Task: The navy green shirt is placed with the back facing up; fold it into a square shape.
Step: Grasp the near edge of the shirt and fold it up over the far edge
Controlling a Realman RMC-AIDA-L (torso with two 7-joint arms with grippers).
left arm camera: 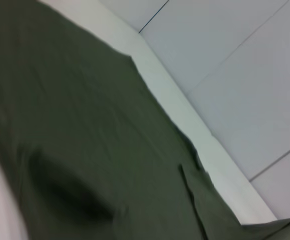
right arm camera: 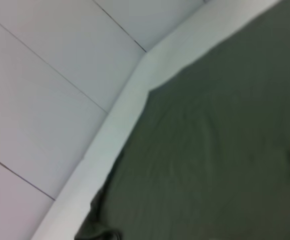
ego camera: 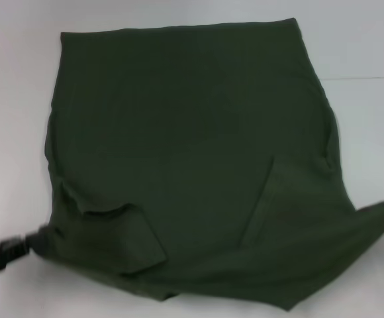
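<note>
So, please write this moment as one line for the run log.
navy green shirt: flat on white table, plain side up, sleeves folded in | left gripper: at near-left corner | right gripper: out of view, near-right corner pulled outward

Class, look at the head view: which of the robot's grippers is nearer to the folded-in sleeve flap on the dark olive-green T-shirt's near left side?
Left. The left gripper is just beside that sleeve flap at the dark olive-green T-shirt's corner; the right gripper is out of view past the opposite corner.

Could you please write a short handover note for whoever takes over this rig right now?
Left gripper: at the shirt's near left corner, apparently pinching the cloth.
Right gripper: out of the head view; the near right corner is pulled taut toward that edge, so it is probably held.
Shirt: spread on the white table, plain side up, both sleeves folded inward.
Done: sleeves in.
Left: fold the body into a square.
</note>
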